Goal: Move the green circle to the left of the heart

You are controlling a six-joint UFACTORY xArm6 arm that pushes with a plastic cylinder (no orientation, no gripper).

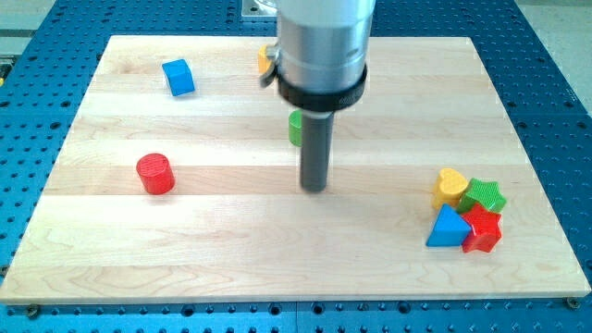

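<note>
The green circle (294, 128) shows only as a green sliver at the board's middle, mostly hidden behind the rod. My tip (314, 188) rests on the board just below and slightly right of it. The yellow heart (450, 186) lies far to the view's right, at the top left of a cluster of blocks.
A green star (485, 195), a red star (482, 229) and a blue triangle (448, 228) touch the heart's cluster. A red cylinder (155, 173) stands at the left, a blue cube (178, 77) at the top left. A yellow block (265, 61) peeks out behind the arm's housing.
</note>
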